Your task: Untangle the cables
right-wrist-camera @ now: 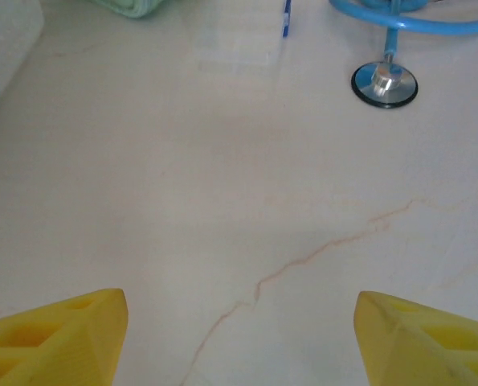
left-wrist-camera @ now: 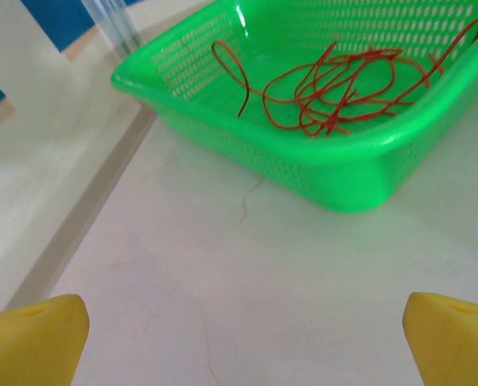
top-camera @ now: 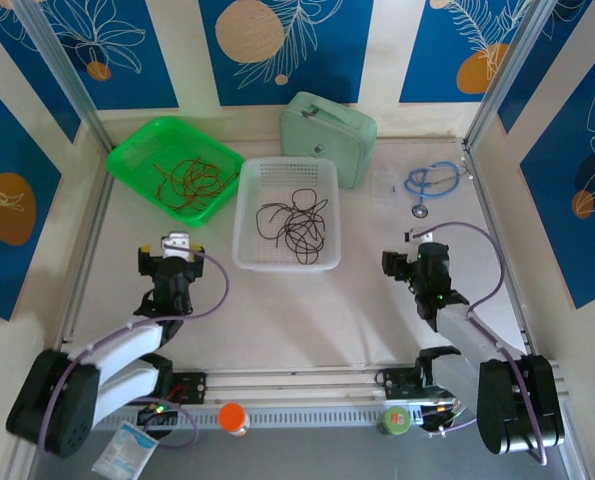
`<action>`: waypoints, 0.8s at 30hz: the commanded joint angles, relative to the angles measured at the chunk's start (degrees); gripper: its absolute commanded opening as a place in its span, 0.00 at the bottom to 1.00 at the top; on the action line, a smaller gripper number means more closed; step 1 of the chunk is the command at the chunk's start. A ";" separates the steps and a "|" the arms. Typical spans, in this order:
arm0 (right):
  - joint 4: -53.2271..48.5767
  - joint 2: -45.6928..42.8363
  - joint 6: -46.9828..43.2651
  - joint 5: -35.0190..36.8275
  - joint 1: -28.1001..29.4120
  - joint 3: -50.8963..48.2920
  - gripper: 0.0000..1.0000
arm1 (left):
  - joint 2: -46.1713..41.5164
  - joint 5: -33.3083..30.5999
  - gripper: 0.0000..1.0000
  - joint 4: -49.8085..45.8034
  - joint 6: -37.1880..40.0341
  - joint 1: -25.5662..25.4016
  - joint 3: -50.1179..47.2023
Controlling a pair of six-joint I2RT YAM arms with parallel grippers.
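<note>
Red wires and black wires appeared light and limp, best pinched at a raised loop; left gripper and right gripper held fingers apart, empty.

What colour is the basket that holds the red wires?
The basket with the red wires is bright green, best seen in the left wrist view.
</note>
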 commanded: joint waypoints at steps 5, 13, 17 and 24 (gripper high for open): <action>23.66 6.87 -2.18 -5.66 -2.98 -1.35 0.74 | 20.65 9.81 1.00 38.14 -0.94 7.04 -2.20; 41.52 27.12 3.02 -14.41 -7.45 1.80 0.74 | 28.20 23.10 1.00 26.20 -0.18 10.12 6.81; 28.61 29.89 1.79 -14.55 -6.58 10.50 0.77 | 28.22 29.04 1.00 18.96 -3.57 14.55 10.79; 31.28 30.43 0.99 -12.76 -5.52 9.54 0.99 | 28.21 27.34 1.00 20.42 -4.03 14.76 10.03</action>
